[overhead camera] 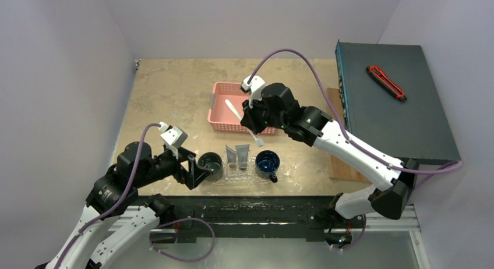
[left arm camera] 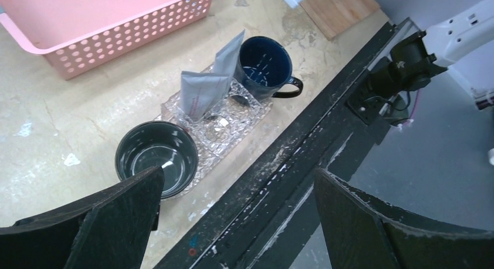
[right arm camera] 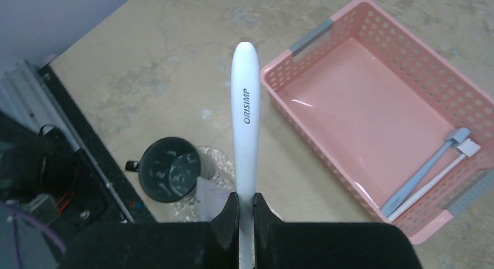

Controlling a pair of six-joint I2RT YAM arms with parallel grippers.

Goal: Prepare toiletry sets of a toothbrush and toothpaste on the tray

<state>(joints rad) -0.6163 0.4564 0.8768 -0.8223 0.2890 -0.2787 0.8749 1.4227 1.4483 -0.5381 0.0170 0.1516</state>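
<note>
right gripper (right arm camera: 246, 209) is clamped on a brush (right arm camera: 245, 117), mid-frame by the basket (overhead camera: 224, 127). it's a thin pinch with a long handle, so the brush could swivel and knock the tubes (overhead camera: 237, 156) on the tray (overhead camera: 230, 177), lower centre. left gripper (left arm camera: 237, 184) jaws are wide apart.

You looked at a smooth, glossy white plastic toothbrush (right arm camera: 245, 117), a matt pink perforated plastic basket (right arm camera: 309, 135), a clear embossed plastic tray (left arm camera: 244, 114) that glittered, matt silver-grey tubes (left arm camera: 198, 94), glossy dark mugs (left arm camera: 156, 155) and a mottled, scuffed beige tabletop (overhead camera: 169, 94).
</note>
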